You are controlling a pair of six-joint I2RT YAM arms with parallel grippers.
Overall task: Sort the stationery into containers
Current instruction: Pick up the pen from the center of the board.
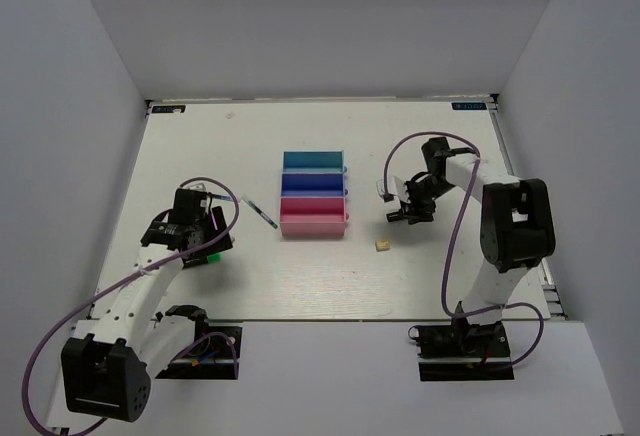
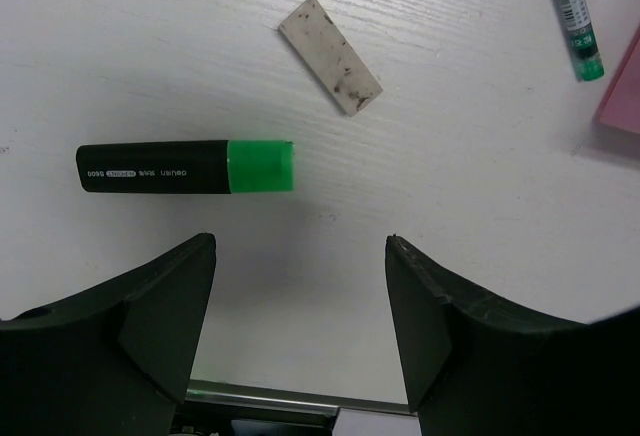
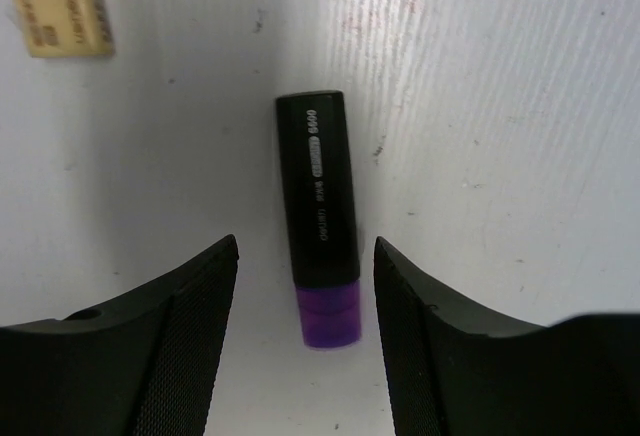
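The teal tray (image 1: 312, 160), blue tray (image 1: 313, 183) and pink tray (image 1: 313, 218) stand joined in a row mid-table. My left gripper (image 2: 298, 242) is open and empty, just short of a black marker with a green cap (image 2: 187, 166) that lies crosswise. A thin bluish pen (image 1: 260, 210) lies left of the pink tray. My right gripper (image 3: 305, 243) is open, its fingers on either side of the purple cap of a black marker (image 3: 318, 191) lying on the table. A tan cube (image 1: 382, 245) lies near the right gripper (image 1: 405, 208). The yellow-capped marker is out of view.
A dirty white eraser (image 2: 330, 54) lies beyond the green-capped marker. The pen's green tip (image 2: 578, 26) and a corner of the pink tray (image 2: 625, 91) show at the right of the left wrist view. White walls enclose the table on three sides.
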